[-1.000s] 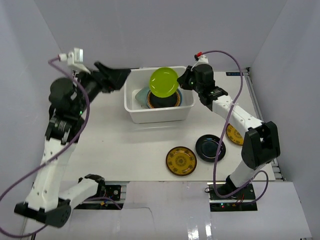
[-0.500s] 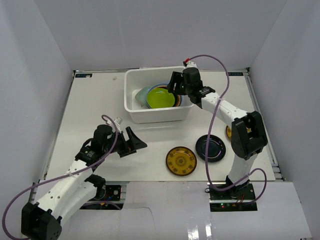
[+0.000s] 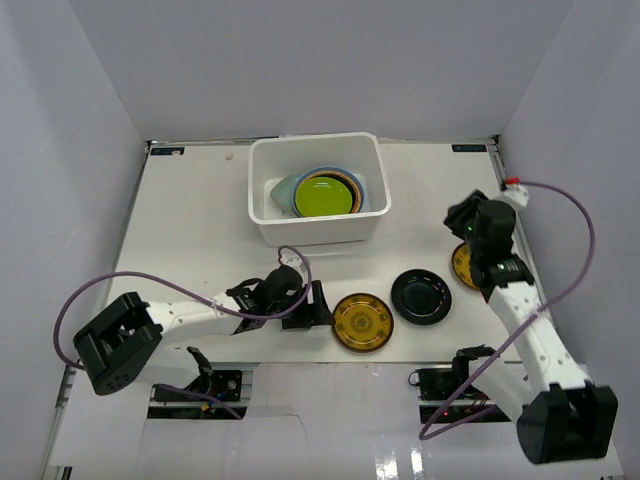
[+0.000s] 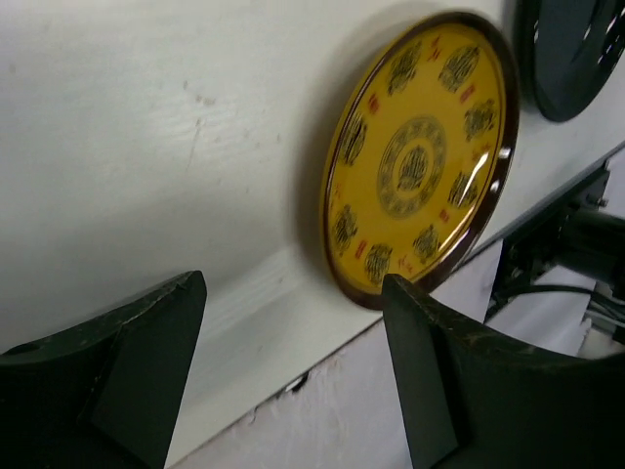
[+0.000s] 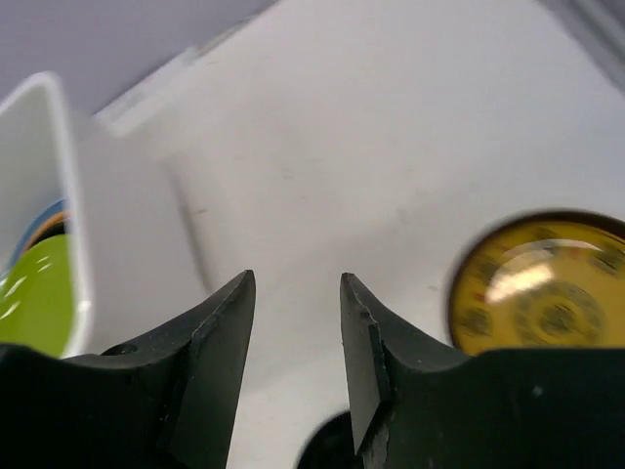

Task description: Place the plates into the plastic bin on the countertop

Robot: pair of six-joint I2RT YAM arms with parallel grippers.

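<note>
The white plastic bin stands at the back middle of the countertop. In it the lime green plate lies on top of other plates, with a pale mint plate at its left. A gold-patterned plate, a black plate and a second gold-patterned plate lie near the front. My left gripper is open and empty, just left of the first gold-patterned plate. My right gripper is open and empty above the countertop, with the second gold-patterned plate to its right.
Grey walls enclose the countertop on three sides. The near table edge runs right under my left gripper. The bin wall shows at the left of my right gripper. The black plate lies beyond the gold one.
My right gripper has left the lime green plate in the bin and drawn back to the right. My left arm has swung to the near edge, beside the gold-patterned plate.
</note>
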